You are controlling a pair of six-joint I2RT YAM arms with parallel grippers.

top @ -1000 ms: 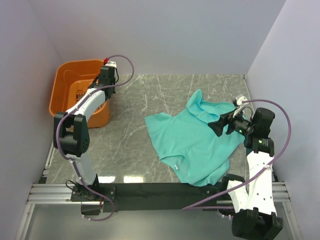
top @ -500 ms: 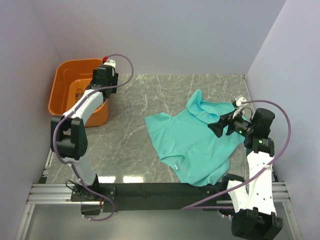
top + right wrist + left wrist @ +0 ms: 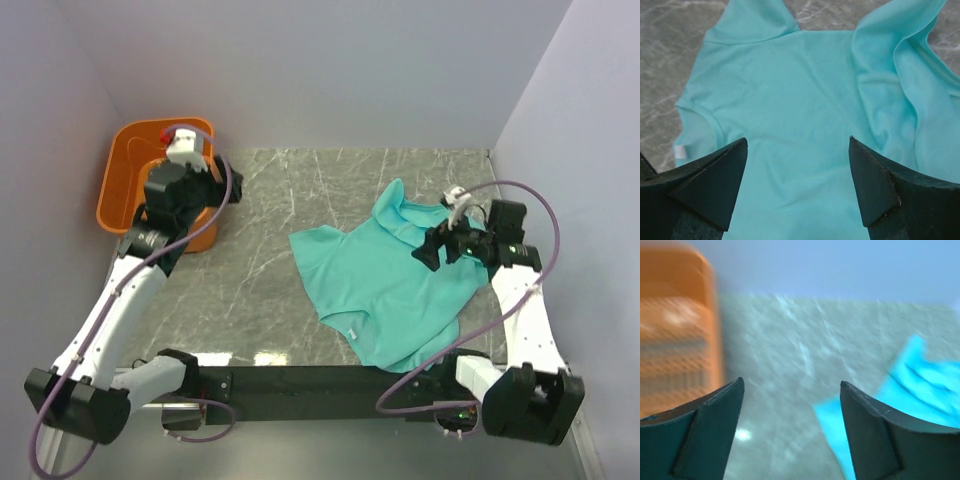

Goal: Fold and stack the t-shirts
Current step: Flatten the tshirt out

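One teal t-shirt (image 3: pixel 390 285) lies crumpled and unfolded on the right half of the table, with a bunched fold at its far right side (image 3: pixel 910 75). A small white neck label (image 3: pixel 679 151) shows at the collar. My right gripper (image 3: pixel 432 250) hovers open well above the shirt's right part; between its fingers (image 3: pixel 798 140) there is only flat teal cloth (image 3: pixel 790 90). My left gripper (image 3: pixel 218 185) hangs open and empty beside the orange basket (image 3: pixel 112 190), facing the table. In the blurred left wrist view, the open gripper (image 3: pixel 791 382) frames the basket (image 3: pixel 675 340) on the left and the shirt (image 3: pixel 920 385) on the right.
The orange basket stands in the far left corner against the wall. Grey walls close in the marble table (image 3: pixel 270 260) on the left, back and right. A black rail (image 3: pixel 330 380) runs along the near edge between the arm bases.
The left gripper has opened and the left arm has pulled back from the basket's far right rim, turning toward the table. The right gripper has shifted slightly left over the shirt.
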